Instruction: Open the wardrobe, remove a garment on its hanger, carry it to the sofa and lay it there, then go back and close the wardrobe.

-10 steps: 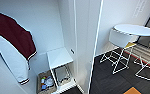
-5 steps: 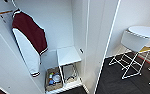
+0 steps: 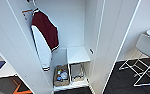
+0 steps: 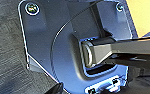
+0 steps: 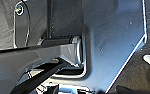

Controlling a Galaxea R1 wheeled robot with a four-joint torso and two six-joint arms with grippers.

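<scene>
Wardrobe straight ahead and standing open, so as to give reach to the rail. Left door swung wide toward the camera, its edge slanting down across the near left; right door turned out edge-on, walling the opening off from the white stool on wire legs. Open room between the two door edges, narrow, with dark floor free to the right. Inside, a maroon jacket with white sleeves hung high at the left, clear of the low white shelf. Beneath, a basket of small things tucked beside the shelf. State of the left gripper and right gripper, apart or together: both apart.
</scene>
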